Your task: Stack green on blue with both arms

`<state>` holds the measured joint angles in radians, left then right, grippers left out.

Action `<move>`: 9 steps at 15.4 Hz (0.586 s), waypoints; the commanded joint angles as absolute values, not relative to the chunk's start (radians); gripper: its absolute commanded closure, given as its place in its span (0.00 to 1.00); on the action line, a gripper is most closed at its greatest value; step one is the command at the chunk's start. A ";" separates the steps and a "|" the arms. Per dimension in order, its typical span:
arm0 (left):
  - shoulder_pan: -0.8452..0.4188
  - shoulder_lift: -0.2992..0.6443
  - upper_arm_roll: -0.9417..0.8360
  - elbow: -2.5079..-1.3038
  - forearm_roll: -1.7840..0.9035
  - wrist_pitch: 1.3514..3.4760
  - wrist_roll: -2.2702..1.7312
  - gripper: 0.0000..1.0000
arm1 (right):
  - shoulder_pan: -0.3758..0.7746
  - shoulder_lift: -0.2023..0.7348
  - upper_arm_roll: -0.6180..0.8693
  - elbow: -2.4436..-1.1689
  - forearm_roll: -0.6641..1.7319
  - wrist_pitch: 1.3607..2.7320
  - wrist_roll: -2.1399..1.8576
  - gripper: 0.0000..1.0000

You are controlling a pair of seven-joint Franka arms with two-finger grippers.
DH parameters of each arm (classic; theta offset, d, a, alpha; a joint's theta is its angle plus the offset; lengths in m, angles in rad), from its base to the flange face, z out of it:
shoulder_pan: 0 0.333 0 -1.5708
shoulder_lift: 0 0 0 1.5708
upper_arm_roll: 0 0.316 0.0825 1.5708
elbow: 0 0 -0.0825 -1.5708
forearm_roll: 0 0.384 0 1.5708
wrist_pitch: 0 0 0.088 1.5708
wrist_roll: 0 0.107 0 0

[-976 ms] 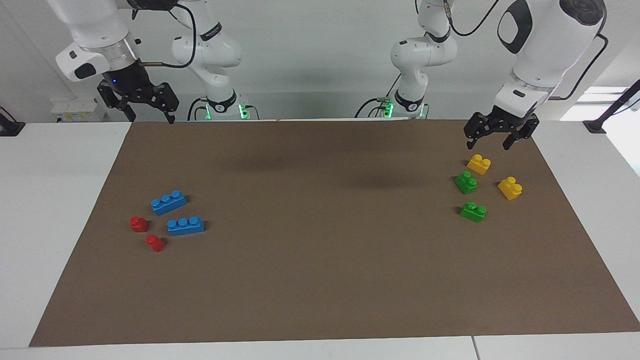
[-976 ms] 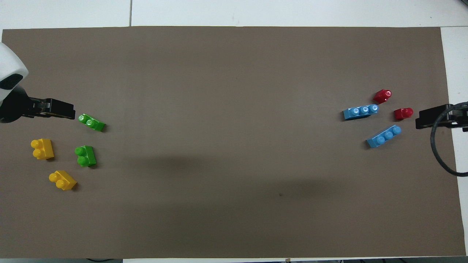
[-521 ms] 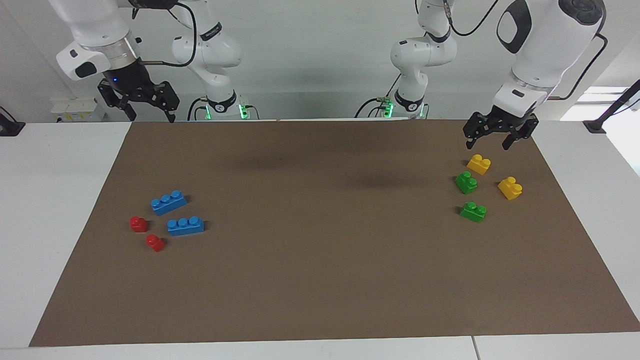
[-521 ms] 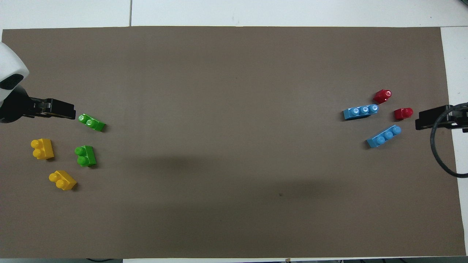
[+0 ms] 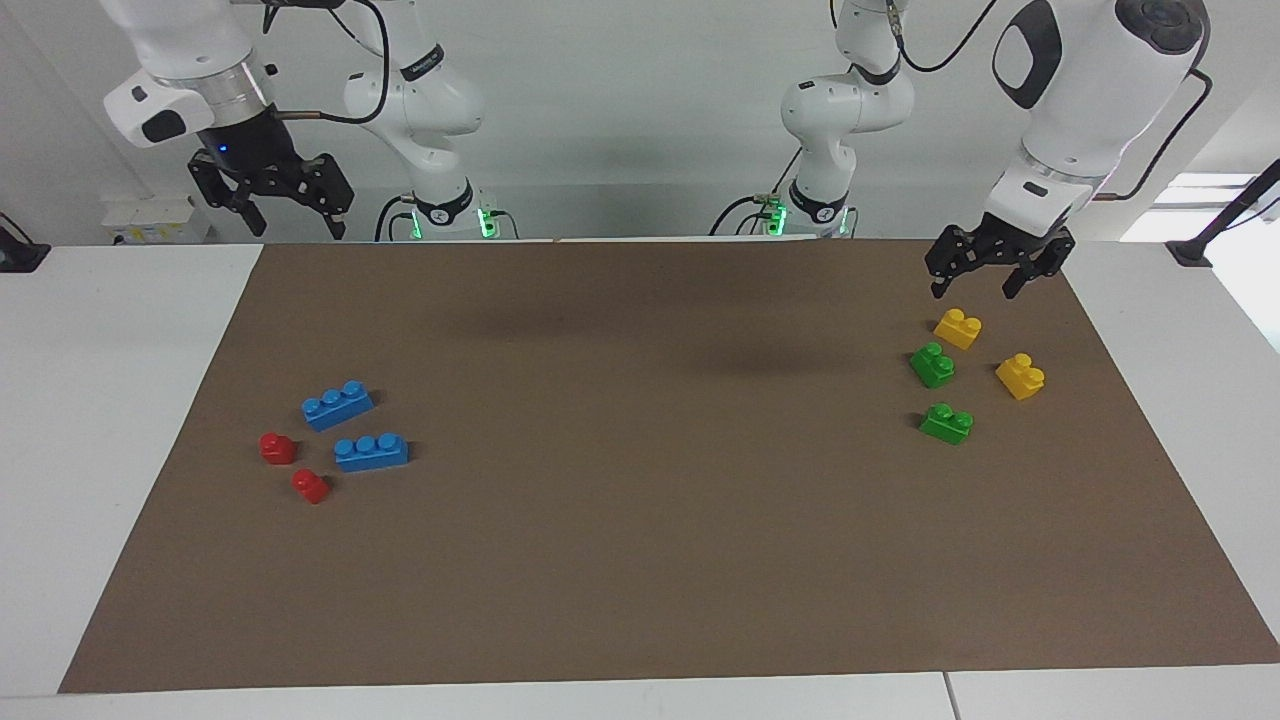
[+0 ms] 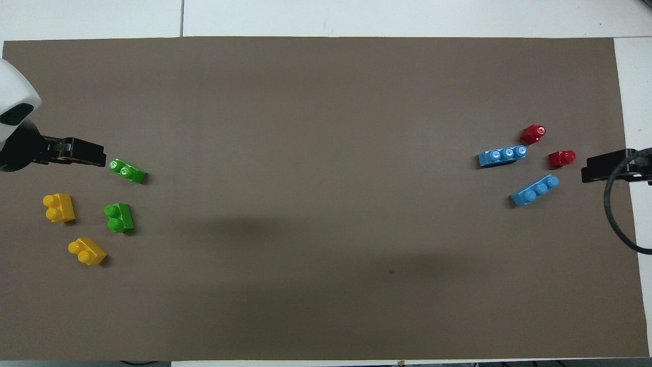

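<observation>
Two green bricks (image 5: pixel 932 365) (image 5: pixel 946 423) lie on the brown mat at the left arm's end; the overhead view shows them too (image 6: pixel 119 217) (image 6: pixel 127 171). Two long blue bricks (image 5: pixel 337 404) (image 5: pixel 371 451) lie at the right arm's end, again in the overhead view (image 6: pixel 535 189) (image 6: pixel 502 155). My left gripper (image 5: pixel 975 291) (image 6: pixel 97 155) hangs open and holds nothing, over the mat beside a yellow brick. My right gripper (image 5: pixel 298 230) (image 6: pixel 591 171) is open, holds nothing and is raised high over the mat's edge at its own end.
Two yellow bricks (image 5: pixel 957 328) (image 5: pixel 1020 376) sit beside the green ones. Two small red bricks (image 5: pixel 277 447) (image 5: pixel 310 486) sit beside the blue ones. The brown mat (image 5: pixel 640 480) covers most of the white table (image 5: pixel 120 400).
My right gripper has risen a little and drifted outward toward its end of the table. The left gripper has shifted only slightly. No brick has moved.
</observation>
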<state>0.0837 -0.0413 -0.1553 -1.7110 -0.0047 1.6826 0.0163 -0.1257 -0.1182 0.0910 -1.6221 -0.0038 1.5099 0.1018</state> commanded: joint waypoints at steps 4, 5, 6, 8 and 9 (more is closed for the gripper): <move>0.086 -0.118 -0.149 -1.834 -0.018 1.706 -0.226 0.00 | -0.199 -0.136 0.095 -1.678 0.034 1.526 0.422 0.00; 0.086 -0.132 -0.149 -1.859 -0.018 1.716 -0.303 0.00 | -0.201 -0.137 0.094 -1.689 0.069 1.528 0.533 0.00; 0.086 -0.140 -0.149 -1.880 -0.018 1.738 -0.372 0.00 | -0.210 -0.135 0.094 -1.690 0.105 1.529 0.628 0.00; 0.086 -0.153 -0.149 -1.913 -0.018 1.779 -0.470 0.00 | -0.213 -0.129 0.094 -1.697 0.126 1.536 0.765 0.00; 0.086 -0.158 -0.147 -1.927 -0.018 1.790 -0.510 0.00 | -0.213 -0.124 0.094 -1.697 0.136 1.540 0.832 0.00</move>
